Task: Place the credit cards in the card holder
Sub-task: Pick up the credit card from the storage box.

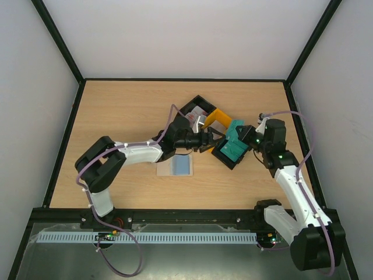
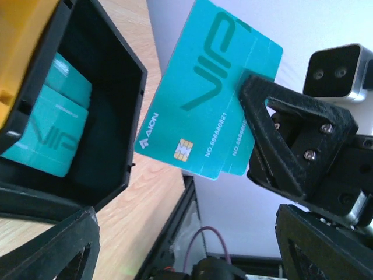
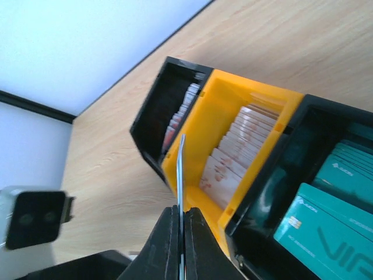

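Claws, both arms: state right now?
Left claw: open, holding nothing.
Right claw: closed on teal VIP card.

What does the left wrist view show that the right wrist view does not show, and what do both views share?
Only the left wrist view shows the printed face of the teal plastic VIP card, with chip and number, and a second teal card overlapping it. Only the right wrist view shows the white cards with red print in the yellow plastic bin. Both show the right gripper shut on the card, and the black plastic bin of teal cards.
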